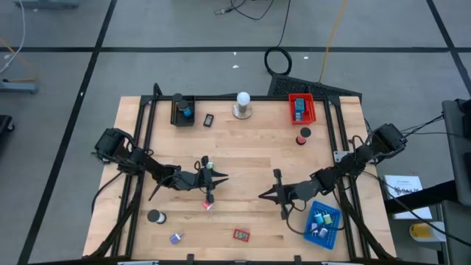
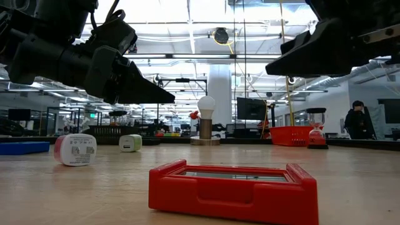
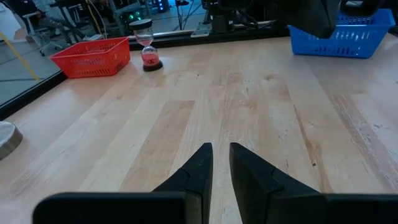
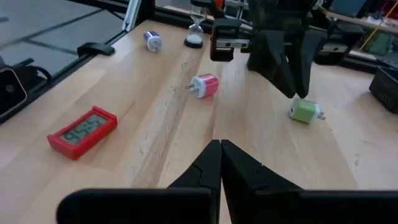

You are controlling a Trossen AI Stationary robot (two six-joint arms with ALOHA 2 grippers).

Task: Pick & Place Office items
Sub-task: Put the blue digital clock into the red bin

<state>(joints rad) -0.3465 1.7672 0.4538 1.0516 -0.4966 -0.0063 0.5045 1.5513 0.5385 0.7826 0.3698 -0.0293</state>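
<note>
**Both grippers hovering mid-desk, nothing gripped**

Left gripper (image 1: 214, 179) is sitting over the desk (image 1: 243, 147) centre-left, its fingers (image 3: 198, 169) leaving only a thin gap, pinching nothing. Right gripper (image 4: 220, 163) is hanging centre-right, fingers pressed together, empty.

Office items lying loose:
- Pink charger block (image 4: 205, 85), rounded plastic, is lying just beside the left gripper tip, prongs pointing away from the green one.
- Green charger block (image 4: 305, 111), same shape, is sitting right under the left gripper, prongs facing away from the pink one.
- Red digital clock (image 4: 81, 133), flat rectangle with a hard glossy frame, is lying face up near the front edge, long axis roughly along that edge.
- Purple block (image 1: 176, 238) and a white-sand hourglass are resting near the front-left corner.
- Small hourglass (image 1: 303, 137) is standing upright near the red tray (image 1: 300, 108).

Blue tray (image 1: 321, 223), mesh-walled, is sitting at the front right, holding several small pieces. Black tray (image 1: 182, 110) is at the back left, a blue piece inside. Smooth wood between the two grippers is lying open.
</note>
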